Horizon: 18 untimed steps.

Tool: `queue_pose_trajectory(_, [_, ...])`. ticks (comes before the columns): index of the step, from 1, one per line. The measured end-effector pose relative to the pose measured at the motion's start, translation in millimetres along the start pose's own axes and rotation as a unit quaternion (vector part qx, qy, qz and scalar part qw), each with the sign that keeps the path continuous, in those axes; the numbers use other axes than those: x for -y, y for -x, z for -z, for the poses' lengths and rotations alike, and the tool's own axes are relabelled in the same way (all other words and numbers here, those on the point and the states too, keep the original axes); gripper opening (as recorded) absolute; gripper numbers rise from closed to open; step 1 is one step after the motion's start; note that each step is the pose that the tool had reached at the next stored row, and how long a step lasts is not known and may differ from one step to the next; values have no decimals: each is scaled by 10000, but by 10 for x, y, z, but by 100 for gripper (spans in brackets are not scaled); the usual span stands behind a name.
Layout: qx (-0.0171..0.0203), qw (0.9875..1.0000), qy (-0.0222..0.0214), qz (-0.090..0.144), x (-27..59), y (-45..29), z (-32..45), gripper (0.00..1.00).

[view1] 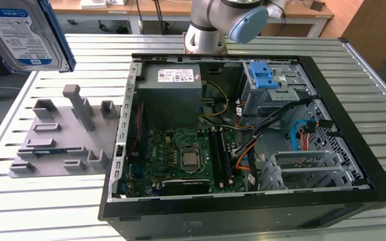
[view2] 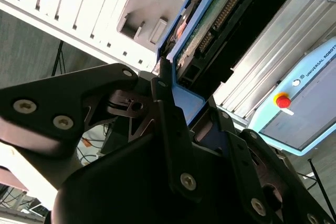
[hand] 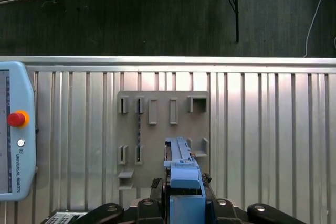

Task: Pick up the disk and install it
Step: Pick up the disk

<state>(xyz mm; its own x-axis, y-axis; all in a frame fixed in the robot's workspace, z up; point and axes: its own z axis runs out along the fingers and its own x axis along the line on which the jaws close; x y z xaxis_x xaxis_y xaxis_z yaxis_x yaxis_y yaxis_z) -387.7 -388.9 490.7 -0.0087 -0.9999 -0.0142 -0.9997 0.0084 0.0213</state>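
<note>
Hanging high at the exterior view's left, well apart from the open computer case (view1: 247,130), the disk (view1: 20,34) is held on edge with its white-and-blue label turned toward the camera. In the second wrist view the end effector (view2: 195,114) is clenched on the disk's blue bracket. Its fingers (view2: 167,108) close across the disk's thickness. Just beside the case, on the exterior view's left of it, the grey fixture plate (view1: 59,135) lies flat on the slatted counter (view1: 45,201). Its upright posts look made to stand parts on edge, ready for a grasp from above. By my judgement the pick-up is done and the install is not. Inside the case, at its far corner toward the exterior view's right, the grey drive cage (view1: 253,100) carries a blue-latched tray (view1: 263,75), well apart from the disk.
</note>
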Motion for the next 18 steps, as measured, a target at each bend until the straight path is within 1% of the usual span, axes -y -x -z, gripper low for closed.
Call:
queue_pose_trajectory(4, [0, 10000, 0, 0, 52, -9, 1, 36])
queue_pose_trajectory(10, [0, 10000, 5, 0, 174, -18, 3, 36])
queue_pose_trajectory(18, [0, 10000, 8, 0, 302, -26, 7, 36])
